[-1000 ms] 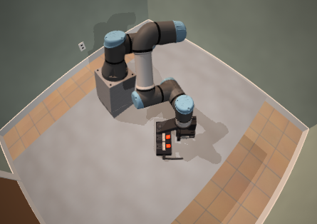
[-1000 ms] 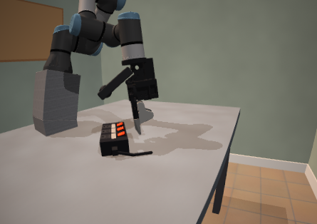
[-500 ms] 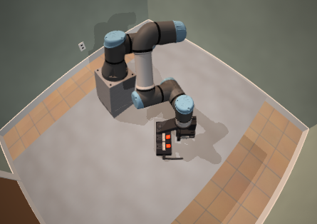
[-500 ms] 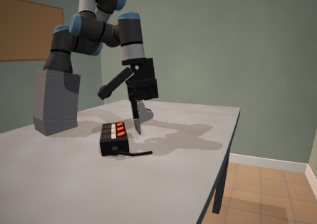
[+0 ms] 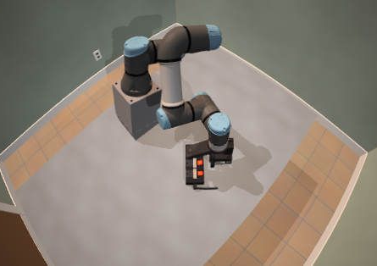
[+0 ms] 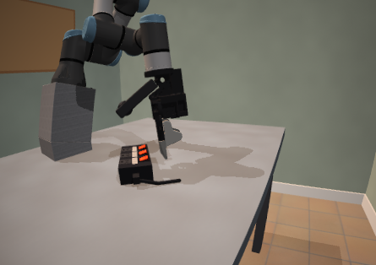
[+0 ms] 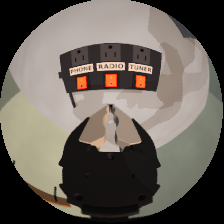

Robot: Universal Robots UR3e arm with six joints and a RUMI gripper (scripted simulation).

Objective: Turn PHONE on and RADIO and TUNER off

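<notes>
The strip (image 6: 134, 164) lies face up on the grey table (image 6: 212, 202), near its middle, with a short black cord (image 6: 160, 181) running out of its near end across the top. Three sockets sit in a row along it, each with a white label and an orange switch below. From the wrist view the labels read PHONE (image 7: 81, 70), RADIO (image 7: 111, 67) and TUNER (image 7: 140, 69). All three switches look the same orange; I cannot tell which are on.

The gripper (image 6: 163, 151) hangs just beside the strip on its switch side, tips pointing down at the table. Its jaws are fully closed, pressed together with nothing between them. Whether the tips touch the table I cannot tell.

The arm's grey pedestal (image 6: 66, 122) stands well behind the strip.
</notes>
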